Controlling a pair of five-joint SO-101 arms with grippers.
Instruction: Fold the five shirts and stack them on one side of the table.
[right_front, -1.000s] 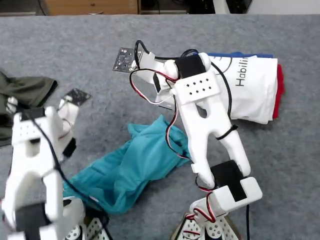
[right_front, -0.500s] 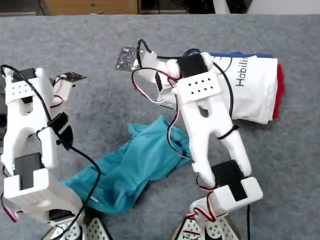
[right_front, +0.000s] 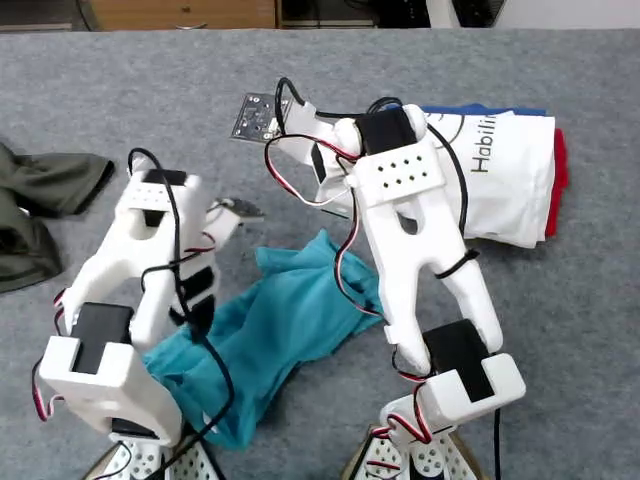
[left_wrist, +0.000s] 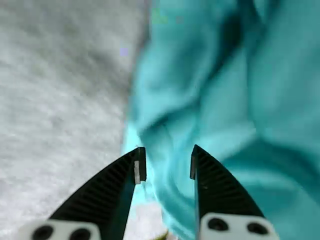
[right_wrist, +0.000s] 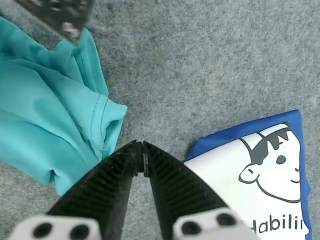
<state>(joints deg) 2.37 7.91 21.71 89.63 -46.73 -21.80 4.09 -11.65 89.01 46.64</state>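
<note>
Far left on the grey table (right_front: 200, 80): a crumpled dark olive shirt (right_front: 45, 200), unfolded, well apart from both arms.

Next over, the left arm (right_front: 140, 280), bent above the left part of the teal shirt (right_front: 290, 320). In the left wrist view, the left gripper (left_wrist: 166, 164) spread open, black fingers (left_wrist: 125, 175) set apart on either side of a raised ridge of teal cloth, not pressed onto it. Bare grey table beside one finger, teal fabric beyond the other.

Teal shirt itself rumpled and unfolded, lying diagonally across the middle of the table from near the left arm's base up toward the right arm.

Centre to right, the right arm (right_front: 410, 230), stretched away from its base over the teal shirt's right edge. In the right wrist view, the right gripper (right_wrist: 140, 150) pressed together with nothing between the fingers, poised over bare table in the gap between a teal hem and the folded stack, touching neither.

Far right: the folded stack, three shirts visible. On top, a white shirt with a cartoon print (right_front: 500, 180); under it, a blue shirt (right_wrist: 298, 119) showing along the edge; a red shirt (right_front: 561, 175) peeking out at the stack's right side. Stack near the table's right side, well apart from the olive shirt.
</note>
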